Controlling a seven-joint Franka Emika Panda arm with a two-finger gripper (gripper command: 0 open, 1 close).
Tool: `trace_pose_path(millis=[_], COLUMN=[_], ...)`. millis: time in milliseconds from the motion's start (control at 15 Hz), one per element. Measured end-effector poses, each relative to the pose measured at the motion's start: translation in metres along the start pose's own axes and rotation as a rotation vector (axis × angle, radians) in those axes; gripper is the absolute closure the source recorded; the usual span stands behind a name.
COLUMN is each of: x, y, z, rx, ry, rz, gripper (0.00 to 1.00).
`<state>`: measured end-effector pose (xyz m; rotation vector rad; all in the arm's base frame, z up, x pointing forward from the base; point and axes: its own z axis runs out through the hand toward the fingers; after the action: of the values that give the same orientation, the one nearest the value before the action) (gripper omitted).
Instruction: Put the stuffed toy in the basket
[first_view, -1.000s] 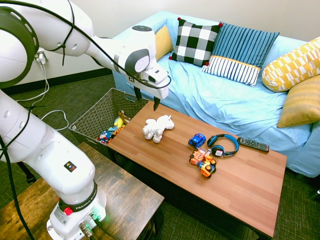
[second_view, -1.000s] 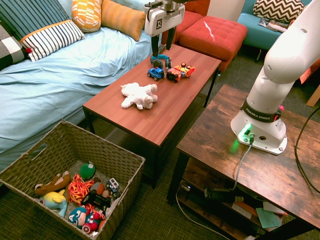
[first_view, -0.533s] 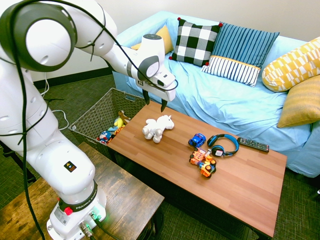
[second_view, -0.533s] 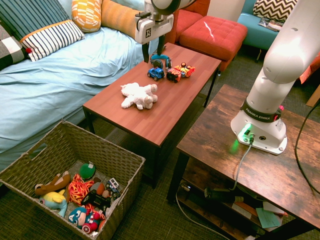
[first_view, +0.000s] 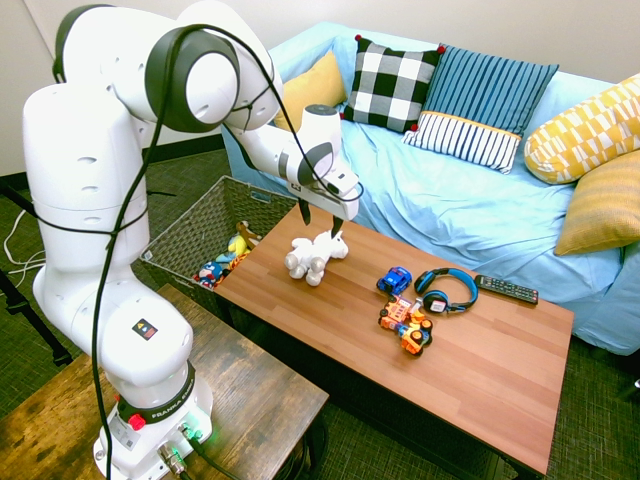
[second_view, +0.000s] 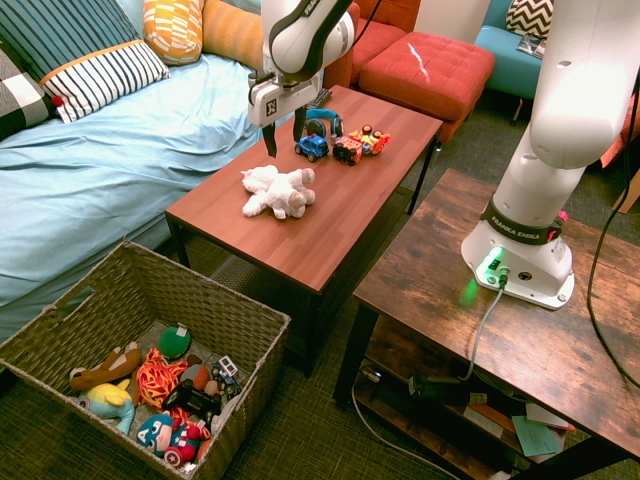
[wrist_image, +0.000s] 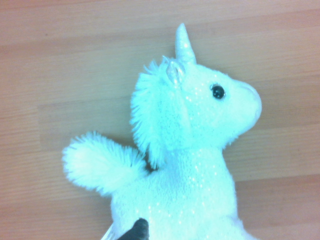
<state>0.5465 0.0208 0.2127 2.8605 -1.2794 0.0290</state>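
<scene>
White plush, fuzzy, faintly sparkly: the stuffed toy (first_view: 314, 256) is a small unicorn with a short pointed horn, one dark bead eye, a shaggy mane and a fluffy tail, as the wrist view (wrist_image: 190, 150) shows from close by. It lies on its side on the brown wooden desk (first_view: 480, 370), near the end closest to the basket, legs rounded and stubby.

Gripper (first_view: 320, 221) hangs directly above the toy, pointing down; jaws spread wide, one finger on either side of the toy's head end, holding nothing. The fingers are not touching the plush; in the second exterior view (second_view: 282, 143) the fingertips sit just above it.

Further along the desk: a blue toy car (first_view: 394, 281), blue headphones (first_view: 446, 290), an orange toy truck (first_view: 406, 327), a black remote (first_view: 506, 289).

Basket (second_view: 120, 290) stands on the floor beyond the desk's end, well apart from the unicorn, with assorted toys (second_view: 165, 390) inside.
</scene>
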Motion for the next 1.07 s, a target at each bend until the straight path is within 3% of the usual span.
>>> trace_pose_path(millis=[733, 800, 1067], x=[0.007, 0.008, 0.010], y=[-0.034, -0.037, -0.041], z=[0.085, 0.088, 0.098], rx=[-0.047, -0.044, -0.049], ry=[-0.015, -0.012, -0.012], rz=[-0.005, -0.004, 0.001], gripper=[0.00, 1.00, 1.00])
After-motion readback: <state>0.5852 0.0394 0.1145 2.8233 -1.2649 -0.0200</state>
